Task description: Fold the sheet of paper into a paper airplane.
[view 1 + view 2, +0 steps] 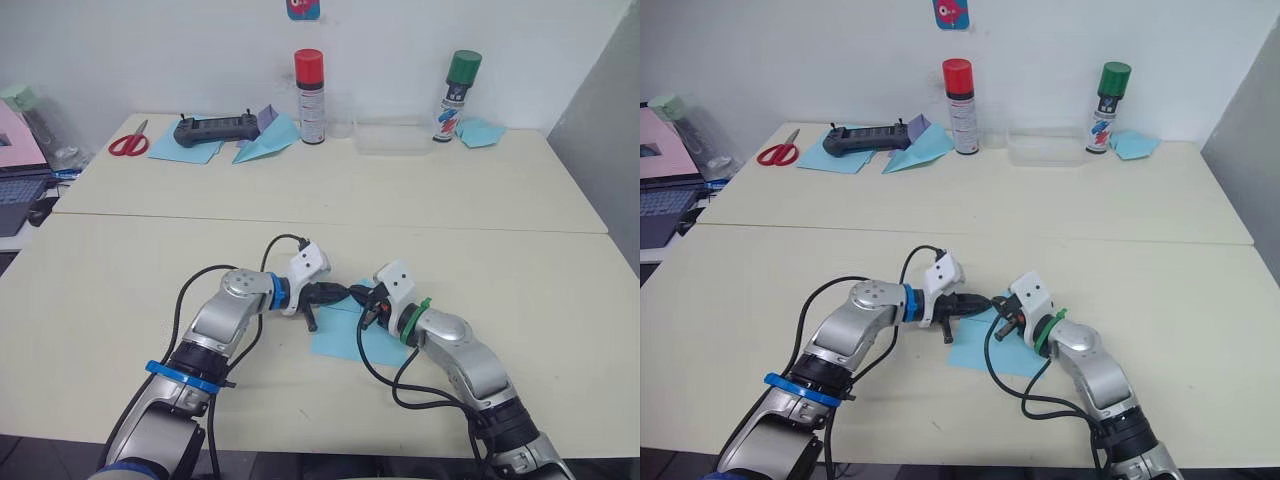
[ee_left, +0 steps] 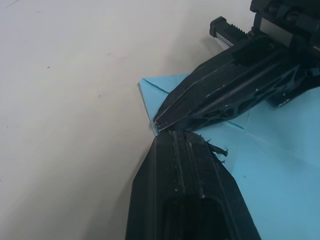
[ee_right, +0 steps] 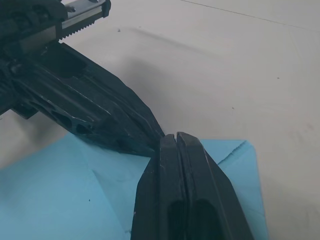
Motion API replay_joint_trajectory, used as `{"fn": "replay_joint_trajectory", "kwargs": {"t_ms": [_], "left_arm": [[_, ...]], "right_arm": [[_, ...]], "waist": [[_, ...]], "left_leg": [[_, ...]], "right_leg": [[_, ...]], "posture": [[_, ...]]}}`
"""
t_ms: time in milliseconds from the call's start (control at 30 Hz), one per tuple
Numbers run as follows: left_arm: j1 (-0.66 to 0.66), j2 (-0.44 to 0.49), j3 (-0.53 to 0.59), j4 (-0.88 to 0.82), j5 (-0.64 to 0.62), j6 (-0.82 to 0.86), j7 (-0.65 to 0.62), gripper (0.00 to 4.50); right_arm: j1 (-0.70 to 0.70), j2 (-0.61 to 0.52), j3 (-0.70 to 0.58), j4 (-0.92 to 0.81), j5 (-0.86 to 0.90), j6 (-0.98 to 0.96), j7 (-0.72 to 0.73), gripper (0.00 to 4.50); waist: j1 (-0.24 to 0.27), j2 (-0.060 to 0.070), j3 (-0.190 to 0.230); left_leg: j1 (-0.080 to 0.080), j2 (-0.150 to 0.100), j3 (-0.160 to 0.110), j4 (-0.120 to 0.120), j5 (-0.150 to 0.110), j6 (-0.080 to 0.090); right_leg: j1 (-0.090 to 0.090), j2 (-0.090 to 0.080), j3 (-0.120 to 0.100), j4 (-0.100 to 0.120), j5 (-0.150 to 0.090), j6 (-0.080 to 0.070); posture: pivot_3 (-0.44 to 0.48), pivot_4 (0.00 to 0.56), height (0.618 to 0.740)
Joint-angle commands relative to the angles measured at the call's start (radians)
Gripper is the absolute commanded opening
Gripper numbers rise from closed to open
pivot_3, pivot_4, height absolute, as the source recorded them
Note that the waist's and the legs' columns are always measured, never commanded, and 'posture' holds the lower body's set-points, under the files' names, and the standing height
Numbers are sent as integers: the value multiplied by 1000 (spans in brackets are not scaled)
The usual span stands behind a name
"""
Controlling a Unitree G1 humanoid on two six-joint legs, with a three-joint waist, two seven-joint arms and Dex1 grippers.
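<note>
One sheet (image 1: pixel 345 340) lies flat on the near surface (image 1: pixel 120 270), partly folded, one corner turned over. Its folded end faces the far side of the surface and its long axis runs from there back toward the near edge.

Two tools meet tip to tip over the sheet's far end. The left tool (image 1: pixel 335 293) reaches in from the left with its fingers pressed together; the right wrist view shows them as one closed wedge. The right tool (image 1: pixel 364 297) comes from the right, fingers likewise closed flat against each other, with nothing visibly between them.

On the far surface: one pair of scissors (image 1: pixel 128 144), one controller (image 1: pixel 215 129), one wider dart (image 1: pixel 265 143), two cans (image 1: pixel 310 97), one clear tray (image 1: pixel 392 138), one paper lump (image 1: pixel 481 132).

The near surface lies bare to left and right of the sheet, which sits around the middle of its depth.
</note>
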Motion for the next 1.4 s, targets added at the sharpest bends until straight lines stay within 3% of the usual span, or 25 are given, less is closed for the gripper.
{"fn": "replay_joint_trajectory", "kwargs": {"t_ms": [33, 200, 367, 700, 900, 1100, 1267, 1400], "left_arm": [[6, 14, -23, 32, 31, 25, -1, 32], [25, 19, 17, 59, -11, 143, 19, 32], [96, 85, 30, -25, -43, 238, 7, 32], [265, 205, 49, -233, -93, 326, 20, 32], [286, 246, 80, -260, -109, 343, 44, 32], [186, 283, 264, -377, -323, 400, -41, 32], [111, 232, 220, -372, -321, 380, -16, 32], [109, 137, 119, -275, -203, 259, 66, 32]], "right_arm": [[30, -28, -31, 26, -14, 39, -20, 0], [33, -36, -22, 18, -19, 53, -15, 0], [30, -46, -10, 18, -25, 62, -14, 0], [20, -48, 1, 27, -23, 65, -10, 0], [13, -46, 4, 38, -21, 61, -3, 0], [7, -45, 8, 47, -22, 54, 4, 0], [7, -45, 4, 42, -17, 49, 12, 0], [6, -44, 3, 36, -16, 50, 16, 0]], "waist": [[1, 0, 0], [0, 0, -1], [-9, 0, -2], [-15, 1, -5], [-15, 1, -5], [-14, 1, -4], [-9, -1, -2], [-7, -1, -2]], "left_leg": [[0, 0, 0, 0, 0, 0], [0, 0, 0, 0, 0, 0], [2, 1, 0, 0, 0, 0], [4, 2, 0, -2, 0, 0], [5, 2, 1, -3, 0, 0], [2, 3, 1, -3, 0, 0], [1, 2, 1, -1, 0, 0], [1, 1, 2, -2, 0, 0]], "right_leg": [[0, 0, 0, 0, 0, 0], [0, 0, 0, 0, 0, 0], [1, 0, 0, 0, 0, 0], [2, 1, 0, 0, -2, -3], [2, 1, 0, 0, -2, -4], [-1, 1, -1, 1, -2, -4], [-1, 0, 0, 0, -2, -3], [-1, 0, 1, 0, -1, -2]], "posture": [[0, 150, 740], [0, 150, 740], [0, 150, 740], [0, 150, 740], [0, 150, 740], [0, 150, 740], [0, 150, 740], [0, 150, 740]]}}
